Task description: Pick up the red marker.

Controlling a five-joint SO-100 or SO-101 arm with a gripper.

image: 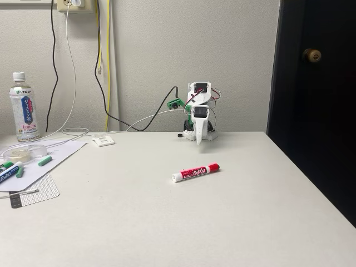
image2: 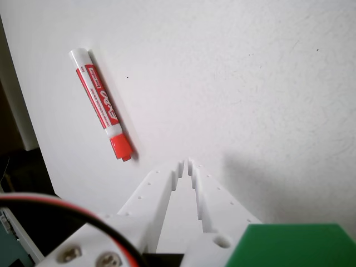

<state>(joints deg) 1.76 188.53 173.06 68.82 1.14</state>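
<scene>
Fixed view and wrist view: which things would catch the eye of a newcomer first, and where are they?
First the red marker, lying alone on the bare middle of the white table in the fixed view, red cap to the right. Behind it, at the far edge by the wall, stands the small white arm, its gripper pointing down. In the wrist view the gripper's tips are nearly together, the marker up-left of them.
</scene>
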